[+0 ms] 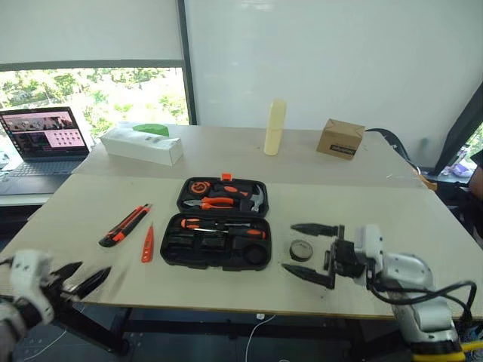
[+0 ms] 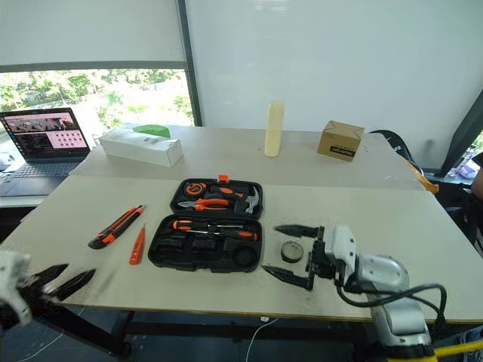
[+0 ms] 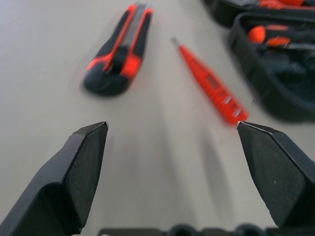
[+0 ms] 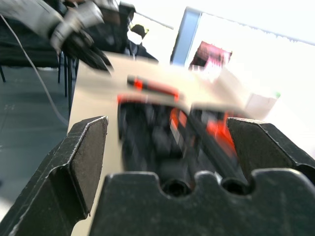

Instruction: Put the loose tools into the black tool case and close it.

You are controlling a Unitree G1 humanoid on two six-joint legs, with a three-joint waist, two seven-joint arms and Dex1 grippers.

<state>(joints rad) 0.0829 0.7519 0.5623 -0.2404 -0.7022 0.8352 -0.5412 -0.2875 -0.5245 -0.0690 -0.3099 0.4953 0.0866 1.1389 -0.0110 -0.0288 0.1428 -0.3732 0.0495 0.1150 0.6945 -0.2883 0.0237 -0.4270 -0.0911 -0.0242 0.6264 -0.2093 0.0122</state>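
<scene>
Left pincer [image 1: 84, 277] gapes at table edge; right pincer [image 1: 311, 252] level, fingers spread.

case [image 1: 223, 241] open, screwdrivers [image 1: 223, 224] inside | knife [image 1: 124, 225], slim tool [image 1: 148, 244] left; tape roll [image 1: 301, 250] right

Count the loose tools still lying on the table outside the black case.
3: the utility knife and the slim orange tool lie left of the black tool case; the tape roll lies right of it, between the right gripper's open fingers.
</scene>
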